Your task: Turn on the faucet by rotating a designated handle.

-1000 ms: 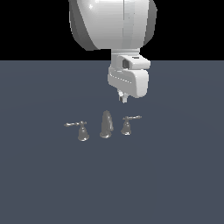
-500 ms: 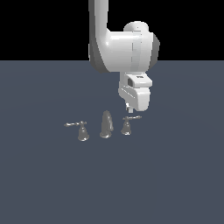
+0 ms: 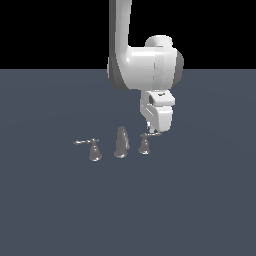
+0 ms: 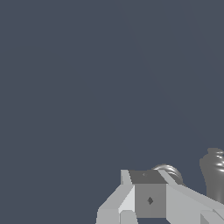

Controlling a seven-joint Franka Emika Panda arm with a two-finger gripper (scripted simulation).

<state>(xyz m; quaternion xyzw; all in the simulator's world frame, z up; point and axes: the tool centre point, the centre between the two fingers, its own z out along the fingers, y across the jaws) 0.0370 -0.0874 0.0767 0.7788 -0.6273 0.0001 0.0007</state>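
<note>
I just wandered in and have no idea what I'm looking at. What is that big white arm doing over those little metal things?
A white robot arm is working on a small metal faucet set on a dark floor: a spout between two lever handles. Its gripper is down at the handle on the exterior view's right, right by the thin lever. Whether it is touching or gripping the lever cannot be told. The other handle stands apart, with nothing near it.

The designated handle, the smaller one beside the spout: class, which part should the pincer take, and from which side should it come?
Take the thin lever of the designated handle, not its flared bell base, which widens downward and would slip. Come from above: the lever lies roughly level, reaching toward the exterior view's right, away from the spout, so that side looks free. The pincer hangs just over that lever end.
</note>
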